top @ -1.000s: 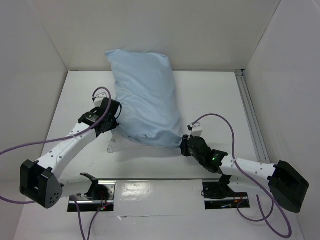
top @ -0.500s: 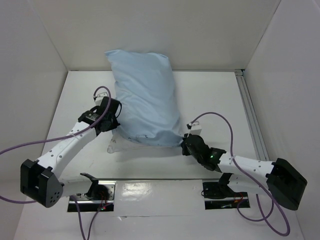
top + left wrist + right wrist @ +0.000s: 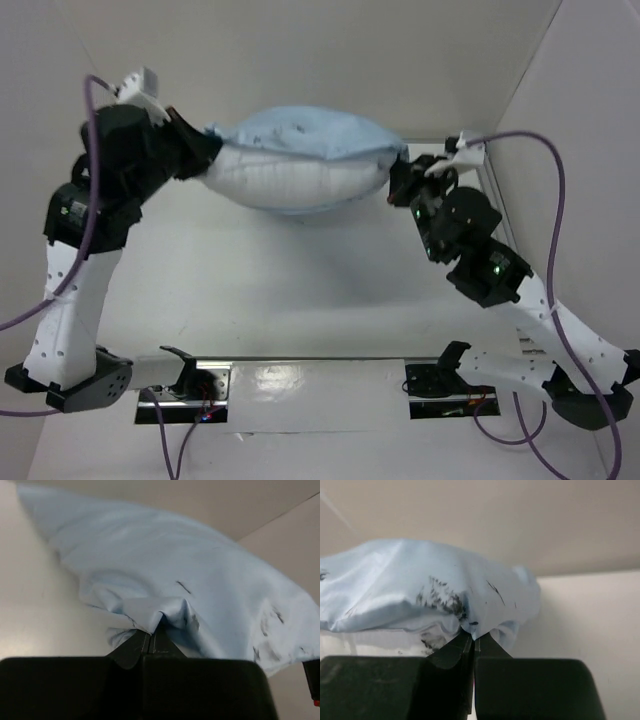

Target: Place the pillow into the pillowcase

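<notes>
As seen from above, hangs well clear of the tabletop, strung across the upper middle of the frame. Clamped at its left end by the left end effector, closed tight on a gathered fold of the pillowcase. Clamped at its right end by the right end effector, likewise closed on blue cloth. Shows the pillow bulging white beneath the blue, so seems only partly sheathed. Looks light, soft and limp: sags in the middle, offers nothing stiff to push against. Probably slips readily, thin cloth over plump filling. Best held at the hem corners of the open mouth, not by the filling, then shaken down.
</notes>
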Controlling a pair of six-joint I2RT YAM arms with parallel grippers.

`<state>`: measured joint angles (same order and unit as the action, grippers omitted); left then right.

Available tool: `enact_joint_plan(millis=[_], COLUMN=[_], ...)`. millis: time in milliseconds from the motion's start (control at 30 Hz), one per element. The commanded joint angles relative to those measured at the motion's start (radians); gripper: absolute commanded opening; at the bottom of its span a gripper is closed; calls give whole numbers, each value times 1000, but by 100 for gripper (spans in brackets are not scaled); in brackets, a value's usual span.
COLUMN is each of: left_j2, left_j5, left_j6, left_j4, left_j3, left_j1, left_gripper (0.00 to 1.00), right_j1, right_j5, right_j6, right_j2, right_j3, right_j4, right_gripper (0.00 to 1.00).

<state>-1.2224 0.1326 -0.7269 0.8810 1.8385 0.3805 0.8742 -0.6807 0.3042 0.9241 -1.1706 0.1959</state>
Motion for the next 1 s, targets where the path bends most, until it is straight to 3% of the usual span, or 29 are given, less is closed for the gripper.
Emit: enact_joint_plan(millis=[0,67,100,133,200,233,267,333,400,433,500,567,667,867,967], left_j2=[-122,-193,-254,-273,-273,-255,-255,-255,-278,-287,-315,-353,-399,-511,-499], left_j5=[-128,-203,-306,-356,-479,-587,-628,-685,-750,-836,-924,-999,-1059,-1081,-1047], left_j6=[50,41,31,15,-80,-118,-179,-206,-253,-287,-432,-526,-586,-827,-983], left_j4=[-76,-86,-117,-149,-248,-299,-371,-404,-478,-537,-766,-885,-953,-1178,-1356], left_j3=[311,539,603,646,628,601,576,538,498,473,397,406,471,696,699], left_j1=[-67,-130,-209,-250,-349,-461,-509,-586,-586,-586,-597,-612,-640,-747,-851], left_gripper=[0,0,0,0,0,0,0,0,0,0,0,0,0,0,0], right_j1=[-80,-176,-260,-280,-293,-293,-293,-293,-293,-293,-293,-293,-328,-328,-328], right_j5=[-14,73,205,234,256,256,256,192,133,133,110,75,99,186,231], right_j6=[-285,-316,-316,-350,-396,-425,-483,-539,-577,-577,-577,-577,-577,-585,-585], right_j2=[189,292,396,451,580,699,731,666,605,605,654,680,691,762,653], right_j3=[-300,-505,-723,-841,-1118,-1390,-1470,-1335,-1129,-1109,-1100,-1075,-1064,-1340,-1258], right_j4=[-148,-46,49,101,238,343,361,302,170,159,184,185,137,50,-128], right_gripper=[0,0,0,0,0,0,0,0,0,0,0,0,0,0,0])
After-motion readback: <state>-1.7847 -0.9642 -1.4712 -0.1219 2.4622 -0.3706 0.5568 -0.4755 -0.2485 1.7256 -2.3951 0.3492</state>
